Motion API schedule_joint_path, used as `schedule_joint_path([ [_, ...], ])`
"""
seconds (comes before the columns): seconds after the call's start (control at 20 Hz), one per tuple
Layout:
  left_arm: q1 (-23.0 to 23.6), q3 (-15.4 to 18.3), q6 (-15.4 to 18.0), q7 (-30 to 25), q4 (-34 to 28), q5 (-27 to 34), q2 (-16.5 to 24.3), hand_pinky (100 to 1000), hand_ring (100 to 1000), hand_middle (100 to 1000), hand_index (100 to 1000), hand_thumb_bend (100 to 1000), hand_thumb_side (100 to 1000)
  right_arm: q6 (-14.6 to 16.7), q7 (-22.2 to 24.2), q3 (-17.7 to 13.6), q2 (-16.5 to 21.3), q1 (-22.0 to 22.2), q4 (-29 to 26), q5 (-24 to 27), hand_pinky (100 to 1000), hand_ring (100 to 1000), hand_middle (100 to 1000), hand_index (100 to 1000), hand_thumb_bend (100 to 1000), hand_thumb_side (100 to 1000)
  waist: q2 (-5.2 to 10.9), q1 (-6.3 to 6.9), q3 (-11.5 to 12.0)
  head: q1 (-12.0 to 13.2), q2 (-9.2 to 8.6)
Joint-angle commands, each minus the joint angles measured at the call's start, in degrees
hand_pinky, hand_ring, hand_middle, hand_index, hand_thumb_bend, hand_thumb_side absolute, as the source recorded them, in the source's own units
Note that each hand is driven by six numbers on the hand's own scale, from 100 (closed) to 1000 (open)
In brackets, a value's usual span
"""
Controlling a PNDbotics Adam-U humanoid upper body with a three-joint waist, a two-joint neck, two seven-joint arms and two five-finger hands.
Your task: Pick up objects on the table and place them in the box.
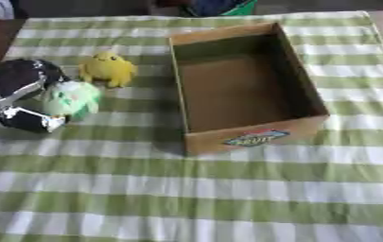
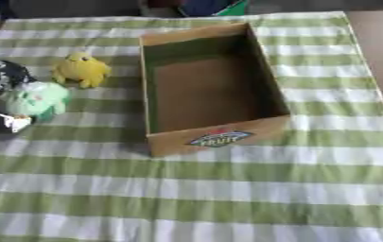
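An open cardboard box [image 1: 306,124] with a fruit label on its front wall stands in the middle of the table, nothing inside it. Left of it sits a yellow plush toy [image 1: 108,69]. Just below that is a pale green plush toy [image 1: 73,99]. My left hand [image 1: 16,80], black with silver parts, comes in from the left edge. It curls round the green toy, with its bulk above the toy and a finger [image 1: 30,121] below it. The toy is held just above the cloth. My right hand shows in neither view.
A green and white checked cloth [image 1: 186,189] covers the table. Bare brown tabletop [image 2: 380,52] shows along the right side. Something blue and green [image 1: 219,6] lies past the far edge.
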State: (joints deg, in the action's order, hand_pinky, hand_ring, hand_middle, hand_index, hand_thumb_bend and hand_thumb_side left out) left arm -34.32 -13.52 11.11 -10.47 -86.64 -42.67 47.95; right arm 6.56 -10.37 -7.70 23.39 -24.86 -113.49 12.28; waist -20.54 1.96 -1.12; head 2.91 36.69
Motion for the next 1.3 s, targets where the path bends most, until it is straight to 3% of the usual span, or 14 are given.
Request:
schedule_joint_path([
  [0.05,-1.59,1.84,0.04,1.53,-1.99,-0.31,0.87,358,530,448,517,100,254,0.13,0.03,-0.32,0.84,-0.43,-1.11,0.28,762,649,520,829,100,934,0.98,-0.01,-0.05,0.05,0.06],
  [0.7,-7.43,4.22,-0.89,4.64,-7.18,3.12,-1.07,349,512,417,446,100,272,0.31,-0.34,-0.39,0.33,-0.40,-1.11,0.40,762,653,525,829,100,937,2.40,0.45,-1.14,-0.62,0.84],
  [1.05,-13.86,4.96,-1.10,7.91,-6.64,3.58,-6.53,351,513,408,434,100,309,0.52,-0.64,-0.21,-0.31,-0.48,-1.11,0.58,762,655,528,828,100,939,3.71,0.71,-3.11,-0.23,1.29],
  [1.3,-19.14,4.30,0.58,9.61,-3.03,0.82,-11.67,347,512,408,432,100,321,0.66,-0.75,-0.13,-0.73,-0.66,-1.11,0.73,762,656,530,828,100,939,4.15,0.91,-4.61,0.47,1.24],
])
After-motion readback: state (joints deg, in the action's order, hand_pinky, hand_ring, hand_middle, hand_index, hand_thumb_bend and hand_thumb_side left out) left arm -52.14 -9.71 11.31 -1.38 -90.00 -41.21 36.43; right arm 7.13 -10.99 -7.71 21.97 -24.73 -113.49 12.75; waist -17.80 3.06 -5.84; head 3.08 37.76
